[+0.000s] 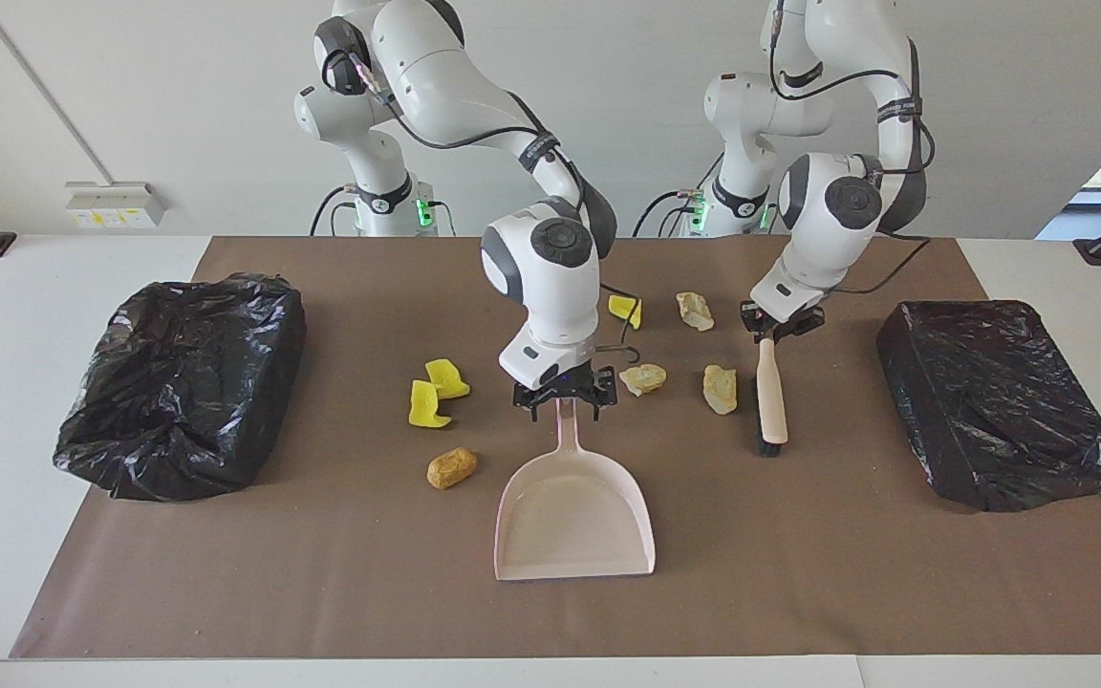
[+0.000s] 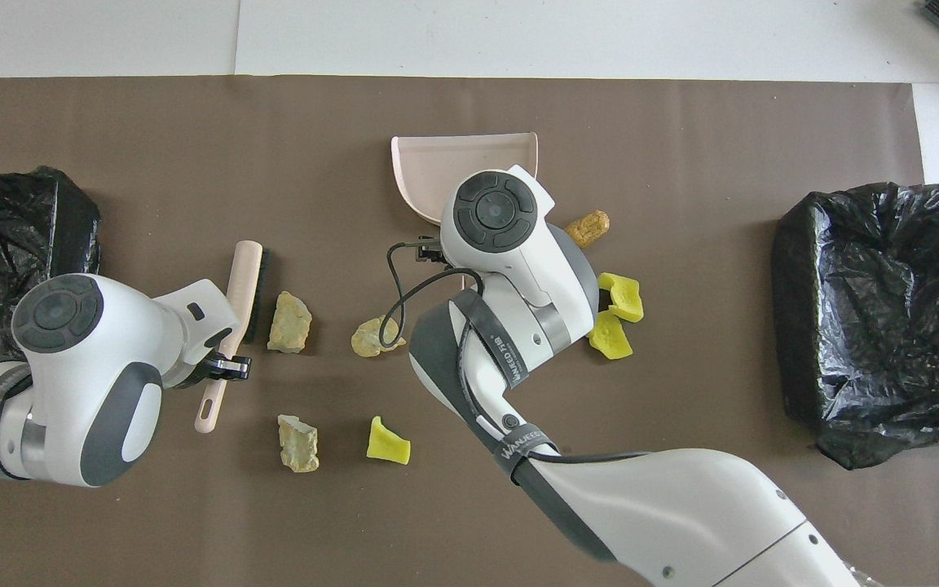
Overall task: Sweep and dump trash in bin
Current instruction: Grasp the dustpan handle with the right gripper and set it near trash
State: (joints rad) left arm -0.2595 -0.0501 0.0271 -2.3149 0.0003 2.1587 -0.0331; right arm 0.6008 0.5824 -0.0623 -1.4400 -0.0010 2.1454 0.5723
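The left gripper (image 1: 782, 326) is seen with its fingers clamped on the handle of the beige hand brush (image 1: 770, 394), whose bristle end is tipped down to the brown mat (image 1: 321, 592) at 6 o'clock from the grip, just beside a beige lump (image 1: 720, 389). The right gripper (image 1: 565, 398) is held over the dustpan (image 1: 574, 516) handle with fingers spread wide on either side of it, nothing being gripped. Seven trash lumps are scattered on the bench between two black-bagged bins (image 1: 183, 382), (image 1: 1000, 401): two yellow chunks (image 1: 436, 392) and the golden-brown lump (image 1: 452, 467) at 9 o'clock from the dustpan handle.
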